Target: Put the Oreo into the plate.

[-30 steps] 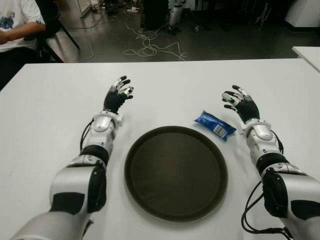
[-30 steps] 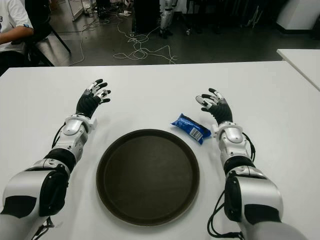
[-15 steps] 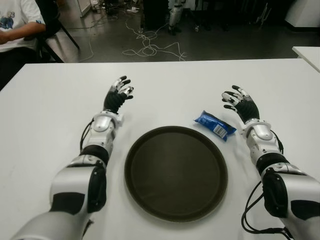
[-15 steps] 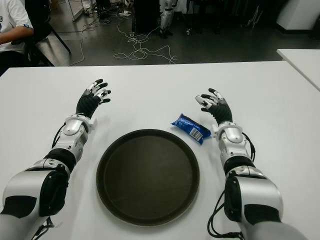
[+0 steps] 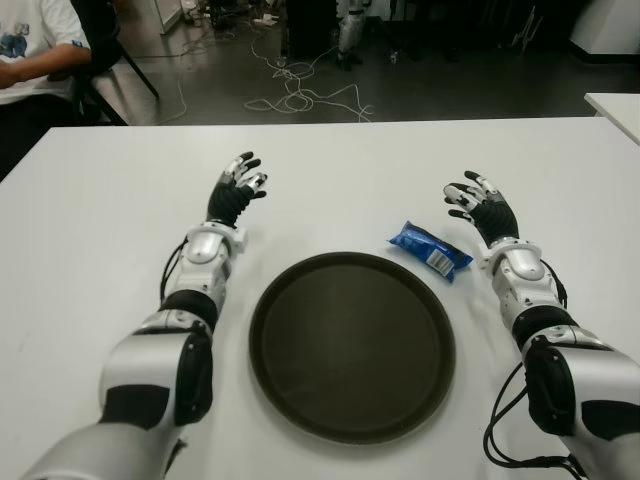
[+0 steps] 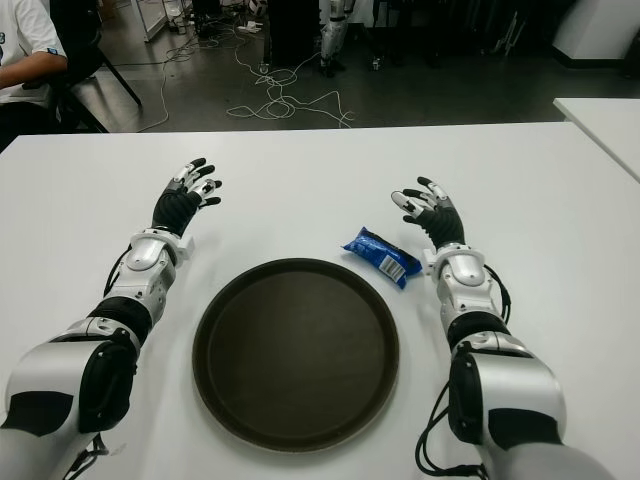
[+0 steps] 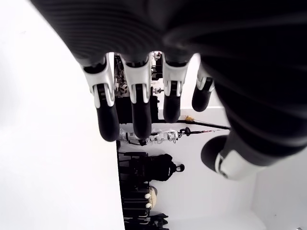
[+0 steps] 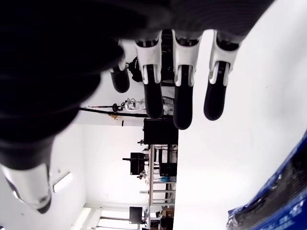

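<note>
A blue Oreo packet lies on the white table just beyond the upper right rim of the round dark plate; a corner of the Oreo packet also shows in the right wrist view. My right hand is a short way to the packet's right, fingers spread and holding nothing. On the far side of the plate, to its upper left, my left hand stays idle with fingers spread and empty. The plate holds nothing.
The white table stretches well past both hands. A seated person is at the far left corner. Cables lie on the floor behind the table, and another white table's corner shows at the right.
</note>
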